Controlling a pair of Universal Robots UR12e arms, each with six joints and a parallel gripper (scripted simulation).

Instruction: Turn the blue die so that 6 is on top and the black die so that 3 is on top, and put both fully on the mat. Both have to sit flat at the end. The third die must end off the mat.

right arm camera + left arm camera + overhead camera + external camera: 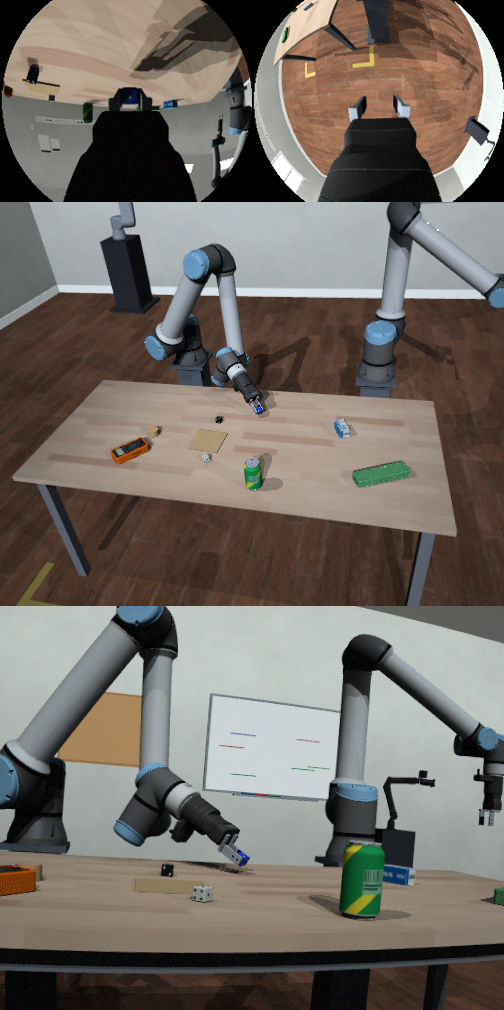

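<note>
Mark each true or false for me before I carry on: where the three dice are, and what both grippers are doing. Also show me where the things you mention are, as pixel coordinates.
1. The right gripper [237, 854] [130, 94] is holding the blue die [259, 410] [243, 858] [130, 96]. True.
2. The black die [219, 419] [167, 870] [32, 73] lies on the mat [208, 441] [162, 886] [42, 87]. False: it is on the table, off the mat.
3. The white die [206, 458] [202, 893] is off the mat. True.
4. The left gripper [486, 818] [380, 101] is shut on the soda can. False: it is open, with nothing between its fingers.

Mat [208, 441] [165, 885] [42, 87] between 2 dice [219, 419] [167, 870] [32, 73].
</note>
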